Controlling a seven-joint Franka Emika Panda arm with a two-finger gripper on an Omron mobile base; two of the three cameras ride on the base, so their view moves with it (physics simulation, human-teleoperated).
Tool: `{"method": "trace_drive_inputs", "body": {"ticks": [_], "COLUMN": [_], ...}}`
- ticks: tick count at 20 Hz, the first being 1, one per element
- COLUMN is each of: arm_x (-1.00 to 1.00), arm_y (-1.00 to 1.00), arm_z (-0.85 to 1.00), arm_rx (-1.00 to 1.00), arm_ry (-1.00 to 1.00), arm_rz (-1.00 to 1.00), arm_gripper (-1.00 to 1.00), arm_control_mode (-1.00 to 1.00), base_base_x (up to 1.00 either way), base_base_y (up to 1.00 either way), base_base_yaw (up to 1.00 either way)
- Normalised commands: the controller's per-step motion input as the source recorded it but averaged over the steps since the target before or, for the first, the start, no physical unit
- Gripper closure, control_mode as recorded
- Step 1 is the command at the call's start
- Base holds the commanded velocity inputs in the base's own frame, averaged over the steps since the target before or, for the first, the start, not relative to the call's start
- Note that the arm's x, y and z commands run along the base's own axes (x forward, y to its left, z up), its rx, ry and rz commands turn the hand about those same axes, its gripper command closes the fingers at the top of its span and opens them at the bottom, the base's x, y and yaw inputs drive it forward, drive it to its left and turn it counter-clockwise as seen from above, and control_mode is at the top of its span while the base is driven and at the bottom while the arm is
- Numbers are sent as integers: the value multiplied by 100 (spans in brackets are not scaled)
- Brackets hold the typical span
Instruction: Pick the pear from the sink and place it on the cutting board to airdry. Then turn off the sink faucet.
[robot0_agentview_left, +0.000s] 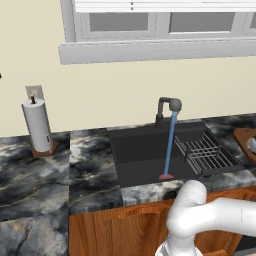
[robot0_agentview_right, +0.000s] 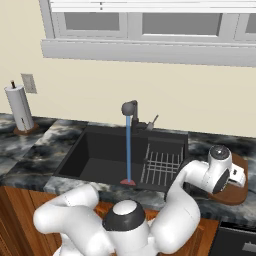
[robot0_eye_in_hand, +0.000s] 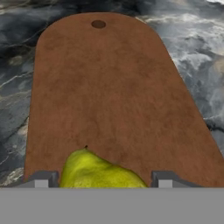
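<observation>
While water runs, I see the stone table (robot0_agentview_left: 30, 170) first, then the dark sink (robot0_agentview_left: 140, 150) sunk in it. Right of the sink lies the cutting board (robot0_eye_in_hand: 109, 96). My pincer (robot0_eye_in_hand: 103, 180) hangs over it, its tips wide, the pear (robot0_eye_in_hand: 94, 171) between them. The sink faucet (robot0_agentview_left: 167, 109) pours blue.
</observation>
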Motion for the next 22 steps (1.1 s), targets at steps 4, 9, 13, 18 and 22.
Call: {"method": "trace_drive_inputs", "body": {"ticks": [4,9,13,18,22], "arm_x": [21,21,8,0,0], "arm_y": [-15,-13,-3,-9,0], "arm_z": [-13,-16,-15,0,0], "arm_rx": [0,0,0,0,0], "arm_ry": [0,1,0,0,0], "arm_rz": [0,0,0,3,6], "arm_gripper": [100,100,-100,-100,-100], "arm_control_mode": [-100,-100,-100,-100,-100], "base_base_x": [0,0,0,0,0], "base_base_y": [0,0,0,0,0], "base_base_yaw": [0,0,0,0,0]}}
